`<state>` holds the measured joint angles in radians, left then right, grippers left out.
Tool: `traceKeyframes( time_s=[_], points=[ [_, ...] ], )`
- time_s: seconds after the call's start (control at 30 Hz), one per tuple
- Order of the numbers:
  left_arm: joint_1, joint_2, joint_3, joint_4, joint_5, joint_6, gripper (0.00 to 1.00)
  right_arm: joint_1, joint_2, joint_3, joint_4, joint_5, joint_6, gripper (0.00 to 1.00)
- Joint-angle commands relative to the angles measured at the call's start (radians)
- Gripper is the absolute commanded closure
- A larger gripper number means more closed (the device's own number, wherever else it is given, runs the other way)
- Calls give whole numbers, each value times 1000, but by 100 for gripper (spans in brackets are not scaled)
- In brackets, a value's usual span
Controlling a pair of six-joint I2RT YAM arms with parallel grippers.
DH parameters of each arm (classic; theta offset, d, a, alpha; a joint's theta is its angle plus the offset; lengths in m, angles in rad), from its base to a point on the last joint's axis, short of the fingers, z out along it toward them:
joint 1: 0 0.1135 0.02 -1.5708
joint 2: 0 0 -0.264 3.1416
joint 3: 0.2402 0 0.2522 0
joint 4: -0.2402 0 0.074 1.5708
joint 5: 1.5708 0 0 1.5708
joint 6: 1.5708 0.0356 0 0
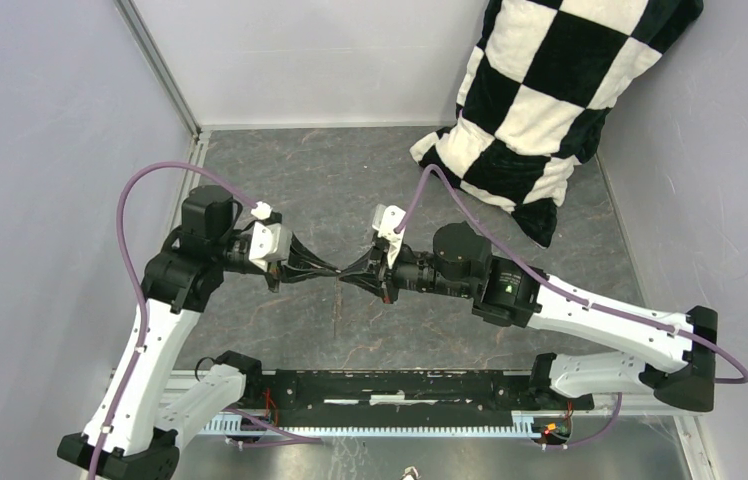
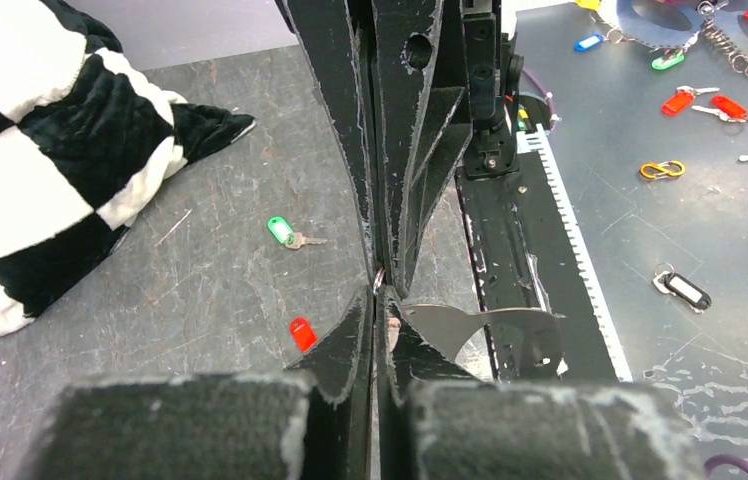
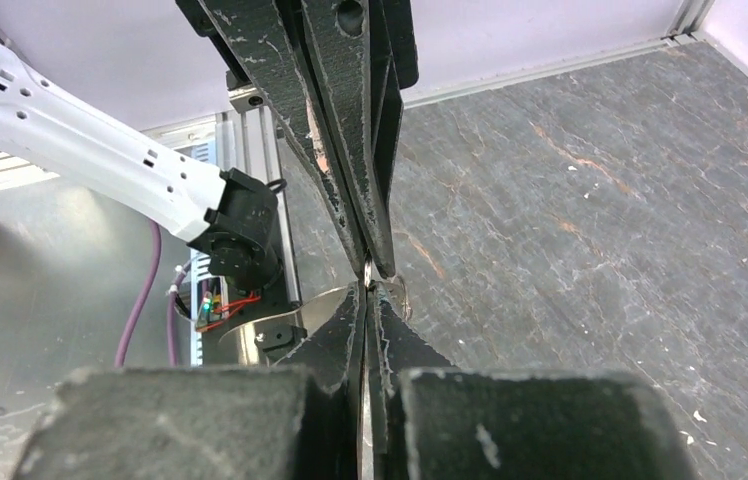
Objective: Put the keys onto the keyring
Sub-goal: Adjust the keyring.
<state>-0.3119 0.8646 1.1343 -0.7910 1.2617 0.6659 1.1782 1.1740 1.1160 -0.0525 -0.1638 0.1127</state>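
Pinching so thin a thing from both ends called for care. At the bottom middle of the left wrist view, the left tool (image 2: 374, 302) was clenched, its scuffed black fingers pressed flat together. The right tool (image 2: 383, 270) came down from the top of the frame, likewise clenched, and the two met tip to tip. Between the tips showed only a glint of grey metal wire, which I took for the keyring (image 3: 391, 289). Most of it was hidden, so exactly how each tool gripped it could not be told. To do the step well, one tool should probably keep the loop firm while the other lets go to fetch a key. Neither should twist, since hard wire slips easily between flat fingers.

Beyond the tips, both keys lay loose on the worktop (image 2: 200, 300), neither on the ring. The red key (image 2: 302, 333) sat just left of centre, only its glossy plastic head showing. The green key (image 2: 285, 232) lay further up, its small metal blade pointing right. The worktop was dark grey and stone-like, veined with pale scratches. Farthest, at upper left, a soft black-and-white checked pillow (image 2: 40, 170) slumped on it.
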Motion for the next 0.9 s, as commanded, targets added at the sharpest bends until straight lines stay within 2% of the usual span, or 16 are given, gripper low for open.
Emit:
traceKeyframes(
  time_s=[0.0,0.07,0.2,0.4,0.57,0.87],
  points=[
    [-6,-24,12,6,18,-15,98,5,-41,-19,112,19,20,97],
    [-6,-27,11,6,6,-8,98,2,-46,2,59,38,-5,92],
    [-6,-18,13,6,-4,0,98,-4,-53,77,-72,52,-66,73],
    [-6,-8,23,6,1,-9,98,-8,2,221,-260,6,-159,61],
    [-6,-8,30,6,13,-20,98,-9,51,285,-330,-55,-180,61],
    [-6,-16,32,8,13,-23,98,-9,113,367,-397,-84,-195,72]
  ],
)
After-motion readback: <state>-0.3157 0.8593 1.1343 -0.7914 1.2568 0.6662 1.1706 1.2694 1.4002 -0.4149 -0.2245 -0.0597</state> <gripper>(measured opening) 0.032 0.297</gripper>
